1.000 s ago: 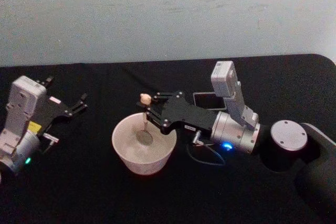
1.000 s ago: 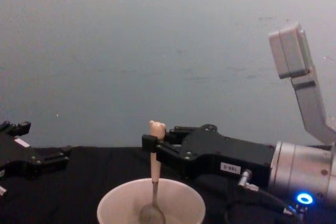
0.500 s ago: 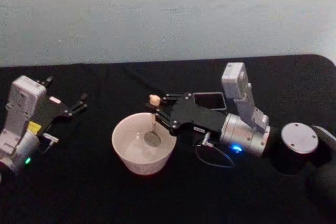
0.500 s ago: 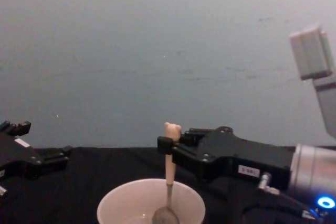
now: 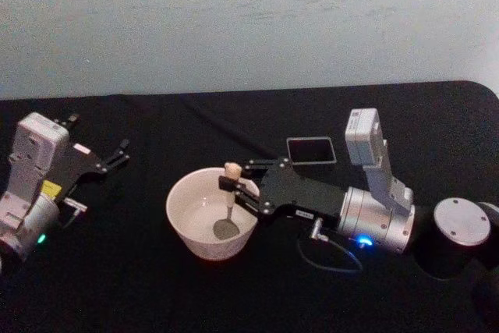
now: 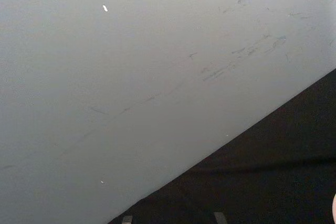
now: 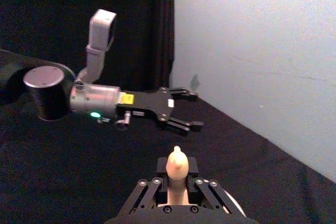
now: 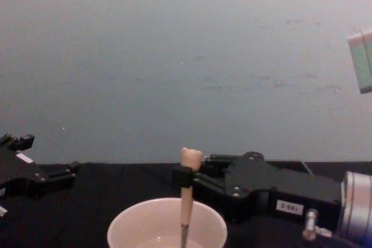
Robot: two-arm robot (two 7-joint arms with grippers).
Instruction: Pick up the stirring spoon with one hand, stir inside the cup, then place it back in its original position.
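The stirring spoon (image 5: 229, 196) stands almost upright inside the wide cream cup (image 5: 187, 225), its round bowl low in the cup and its bear-head top (image 8: 190, 157) above the rim. My right gripper (image 5: 235, 185) is shut on the spoon's cream handle (image 7: 177, 167), reaching in from the right over the cup's right rim (image 8: 216, 220). The dark grey square holder (image 5: 311, 150) stands behind the right arm, with nothing in it. At the table's left my left gripper (image 5: 117, 154) rests open, also seen as the left gripper (image 7: 184, 109) in the right wrist view.
A black cloth (image 5: 132, 286) covers the table, ending at a pale wall (image 5: 234, 21) behind. The right arm's silver wrist and cable (image 5: 335, 251) lie right of the cup. Bare cloth lies between the cup and the left arm.
The right gripper has carried the spoon toward me and rightward inside the cup, and the whole right arm has shifted right and nearer. The left arm has not moved.
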